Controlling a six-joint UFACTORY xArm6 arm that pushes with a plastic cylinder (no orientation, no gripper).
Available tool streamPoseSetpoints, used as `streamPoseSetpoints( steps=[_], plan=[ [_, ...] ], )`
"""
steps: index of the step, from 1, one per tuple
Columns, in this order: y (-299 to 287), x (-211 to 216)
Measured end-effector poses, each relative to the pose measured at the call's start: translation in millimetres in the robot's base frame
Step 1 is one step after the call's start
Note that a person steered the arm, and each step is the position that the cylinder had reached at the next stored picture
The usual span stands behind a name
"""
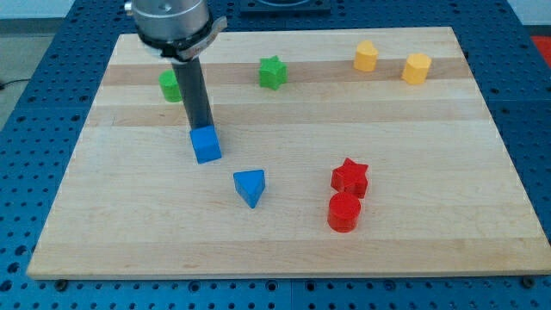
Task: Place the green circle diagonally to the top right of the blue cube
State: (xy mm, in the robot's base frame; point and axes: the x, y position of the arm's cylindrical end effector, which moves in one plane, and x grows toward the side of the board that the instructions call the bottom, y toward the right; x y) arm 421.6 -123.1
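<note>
The green circle (170, 85) sits near the view's top left, partly hidden behind my rod. The blue cube (206, 145) lies below and to the right of it, left of the board's middle. My tip (201, 129) stands at the cube's top edge, touching or almost touching it, and is just below and to the right of the green circle.
A green star (272, 72) lies at top centre. Two yellow blocks (366, 56) (416, 68) lie at top right. A blue triangle (250, 187) lies below the cube. A red star (350, 176) and red cylinder (344, 212) sit at lower right. The wooden board (430, 250) ends at all sides.
</note>
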Motion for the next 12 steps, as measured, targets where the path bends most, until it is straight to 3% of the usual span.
streamPoseSetpoints(
  steps=[2, 4, 5, 6, 8, 9, 10, 12],
  plan=[
    [-131.7, -31.8],
    [-115.9, -118.3],
    [-58.1, -118.9],
    [-44.4, -88.3],
    [-86.3, -80.8],
    [-75.1, -71.0],
    [-113.4, -46.5],
    [-33.4, -52.8]
  ],
)
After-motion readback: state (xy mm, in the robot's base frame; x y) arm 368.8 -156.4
